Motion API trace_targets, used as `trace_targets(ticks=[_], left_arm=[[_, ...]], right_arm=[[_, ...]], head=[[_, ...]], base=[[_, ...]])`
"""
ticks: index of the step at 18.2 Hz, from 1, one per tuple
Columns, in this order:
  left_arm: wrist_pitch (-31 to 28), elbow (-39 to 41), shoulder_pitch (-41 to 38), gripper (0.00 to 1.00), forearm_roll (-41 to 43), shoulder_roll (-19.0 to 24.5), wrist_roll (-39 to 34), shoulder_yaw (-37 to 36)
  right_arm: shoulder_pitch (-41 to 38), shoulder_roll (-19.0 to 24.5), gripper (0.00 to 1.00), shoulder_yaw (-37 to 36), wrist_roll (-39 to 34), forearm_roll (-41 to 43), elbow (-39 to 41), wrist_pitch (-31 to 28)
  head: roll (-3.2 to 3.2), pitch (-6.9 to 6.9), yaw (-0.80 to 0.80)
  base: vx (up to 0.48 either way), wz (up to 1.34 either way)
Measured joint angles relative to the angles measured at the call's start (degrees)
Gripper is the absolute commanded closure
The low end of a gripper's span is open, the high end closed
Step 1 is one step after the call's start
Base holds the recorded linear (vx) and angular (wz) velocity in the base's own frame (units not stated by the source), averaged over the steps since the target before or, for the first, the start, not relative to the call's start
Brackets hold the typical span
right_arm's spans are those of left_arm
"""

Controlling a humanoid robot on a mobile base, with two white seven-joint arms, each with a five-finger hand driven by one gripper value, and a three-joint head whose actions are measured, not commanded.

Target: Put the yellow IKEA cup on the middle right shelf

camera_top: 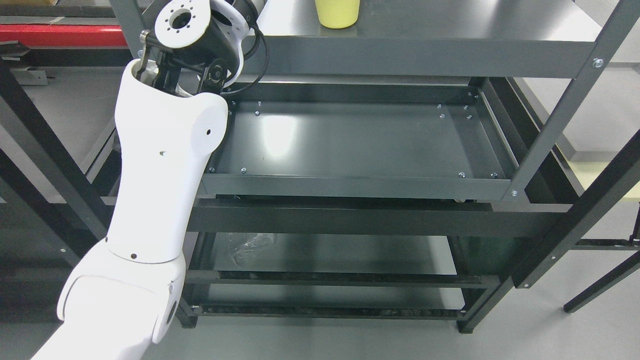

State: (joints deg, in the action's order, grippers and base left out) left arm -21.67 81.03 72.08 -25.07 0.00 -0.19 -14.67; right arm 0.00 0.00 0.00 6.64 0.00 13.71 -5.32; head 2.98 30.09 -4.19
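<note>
A yellow cup [337, 14] stands upright on the upper shelf [450, 25] of a dark grey metal rack, cut off by the picture's top edge. My left arm [160, 170] rises from the lower left, white-shelled, with its black wrist joint [192, 37] reaching up past the top edge left of the cup. The hand itself is above the frame and hidden. The shelf below [350, 140], a shallow tray with bolted corners, holds nothing. My right arm does not show.
Rack uprights [565, 105] slant down on the right, and a front rail [360, 187] edges the lower tray. A crumpled clear plastic wrap [250, 245] lies on a lower level. A red bar [60, 35] runs at the top left.
</note>
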Motion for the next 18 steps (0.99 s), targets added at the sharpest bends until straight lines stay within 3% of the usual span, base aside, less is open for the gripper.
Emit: trace_targets(ticks=[4, 10, 15, 18], left_arm=[[-3.8, 1.8, 0.1, 0.03, -0.7, 0.0, 6.9, 0.3], [-14.6, 4.3, -0.6, 0.03, -7.9, 0.0, 21.9, 0.1], [-17.6, 7.5, -4.7, 0.03, -13.7, 0.0, 34.2, -2.3], [-17.8, 9.3, -9.2, 0.03, -15.3, 0.0, 36.4, -4.4]], right_arm=[[0.0, 0.0, 0.01, 0.0, 0.0, 0.0, 0.0, 0.0], [0.0, 0.0, 0.01, 0.0, 0.0, 0.0, 0.0, 0.0], [0.0, 0.0, 0.01, 0.0, 0.0, 0.0, 0.0, 0.0], [0.0, 0.0, 0.01, 0.0, 0.0, 0.0, 0.0, 0.0]], head=[[0.0, 0.0, 0.0], [0.0, 0.0, 0.0], [0.0, 0.0, 0.0], [0.0, 0.0, 0.0]], base=[[0.0, 0.0], [0.0, 0.0], [0.0, 0.0], [0.0, 0.0]])
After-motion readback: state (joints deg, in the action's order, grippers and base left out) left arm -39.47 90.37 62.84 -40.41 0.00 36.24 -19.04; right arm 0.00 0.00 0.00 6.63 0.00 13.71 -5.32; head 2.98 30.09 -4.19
